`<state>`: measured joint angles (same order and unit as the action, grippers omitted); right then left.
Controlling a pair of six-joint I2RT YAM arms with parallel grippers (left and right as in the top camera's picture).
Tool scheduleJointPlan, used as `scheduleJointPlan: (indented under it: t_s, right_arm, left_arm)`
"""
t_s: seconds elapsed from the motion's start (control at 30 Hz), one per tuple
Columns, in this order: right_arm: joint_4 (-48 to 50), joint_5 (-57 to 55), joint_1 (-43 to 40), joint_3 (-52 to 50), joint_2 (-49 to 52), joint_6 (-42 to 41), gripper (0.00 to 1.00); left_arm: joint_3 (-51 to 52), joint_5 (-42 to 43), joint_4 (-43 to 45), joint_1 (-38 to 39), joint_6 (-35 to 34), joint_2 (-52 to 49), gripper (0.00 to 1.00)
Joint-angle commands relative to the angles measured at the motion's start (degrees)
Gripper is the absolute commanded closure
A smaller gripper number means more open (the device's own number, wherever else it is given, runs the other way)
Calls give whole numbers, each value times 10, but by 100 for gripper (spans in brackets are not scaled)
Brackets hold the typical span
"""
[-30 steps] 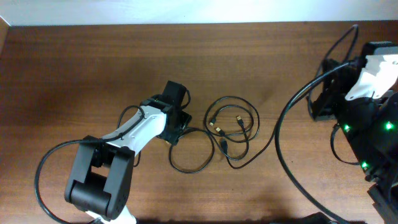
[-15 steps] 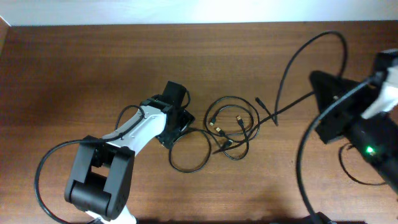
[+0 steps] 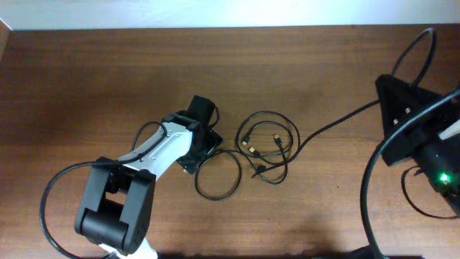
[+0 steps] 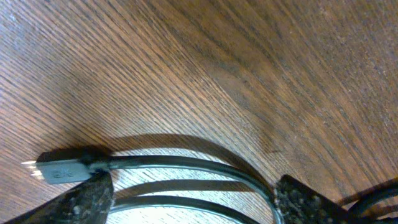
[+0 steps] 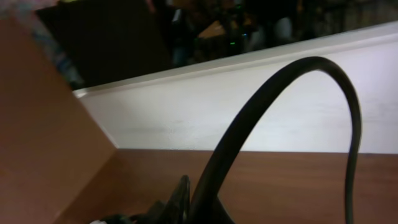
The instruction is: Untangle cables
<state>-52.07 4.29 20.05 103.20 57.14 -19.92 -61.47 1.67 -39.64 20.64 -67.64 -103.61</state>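
The cables [image 3: 253, 150] lie as small black loops with metal-tipped plugs at mid-table, with another loop [image 3: 219, 196] at their left. My left gripper [image 3: 195, 152] is low on that loop's left edge. In the left wrist view it [image 4: 193, 208] is open, with two cable strands [image 4: 186, 163] between its fingertips and a USB plug [image 4: 59, 169] by the left fingertip. A long cable [image 3: 338, 122] runs straight from the tangle to my raised right gripper [image 3: 399, 115]. In the right wrist view the gripper [image 5: 186, 199] looks shut on that cable [image 5: 280, 87], which arches upward.
The brown wooden table [image 3: 108, 79] ends at a white wall [image 3: 215, 13] along the back. Thick black arm wires [image 3: 366, 194] hang at the left arm [image 3: 50, 194] and the right arm. The right arm's base [image 3: 438, 180] shows a green light.
My right gripper has risen and swung right with the long cable, which now runs straight from the tangle. The small loops shifted slightly. My left gripper has barely moved.
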Motion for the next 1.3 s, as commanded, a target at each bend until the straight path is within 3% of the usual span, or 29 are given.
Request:
scheduleJointPlan:
  t_s: [0.0,0.33,0.47,0.57,0.77,0.97,1.23,1.27]
  right_arm:
    - [5,92,-3,11,-2,-28,96]
    - [7,227,-2,11,-2,-36,96]
    - [6,236,-2,11,6,-35,96]
    - [6,236,-2,11,16,-35,96]
    - [7,239,-2,11,30,-36,96]
    - [29,315,-2,11,31,-46,96]
    - [35,298,-2,11,32,-40,96]
    - [40,287,-2,11,32,-39,96]
  left_arm:
    - [-4,-11,-2,-3,5,-6,20]
    - [-4,5,-3,-2,5,-6,20]
    - [-4,114,15,-1,5,-6,21]
    - [-4,146,21,0,5,-6,23]
    - [-4,124,28,24,5,-6,19]
    - [-4,123,55,26,4,-6,18]
    - [-4,122,66,26,4,-6,18]
    - [-4,120,66,26,5,-6,13]
